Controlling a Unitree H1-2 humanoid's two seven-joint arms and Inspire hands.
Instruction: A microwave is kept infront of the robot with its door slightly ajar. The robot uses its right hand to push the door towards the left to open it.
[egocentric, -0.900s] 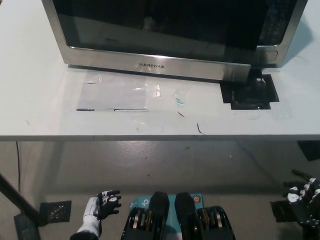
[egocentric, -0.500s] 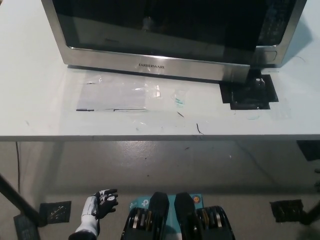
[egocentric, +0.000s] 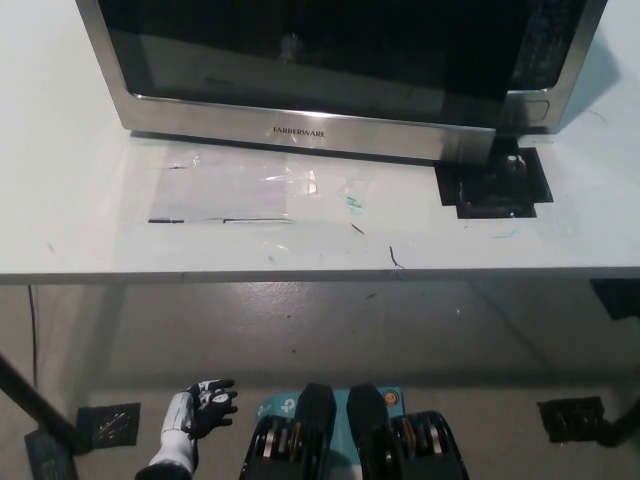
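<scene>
The table (egocentric: 70, 170), white, fills the upper half of the head view, its front edge running straight across the middle. On it at the back stands the microwave (egocentric: 330, 70), wide and steel-framed, cut off by the top edge. Its dark glass door (egocentric: 300, 50) covers most of the front, with its right end standing a little out from the body beside the control panel (egocentric: 550, 50). Clear tape (egocentric: 225, 190) lies flat on the tabletop just before the microwave, left of centre. A black patch (egocentric: 495, 185) sits on the table under the microwave's right front corner. Below the table is grey floor (egocentric: 300, 330) with dark mats (egocentric: 110, 422) at lower left and lower right. The left hand (egocentric: 205, 408) hangs low near the floor at bottom left, empty, fingers loosely apart. The right hand is out of view
</scene>
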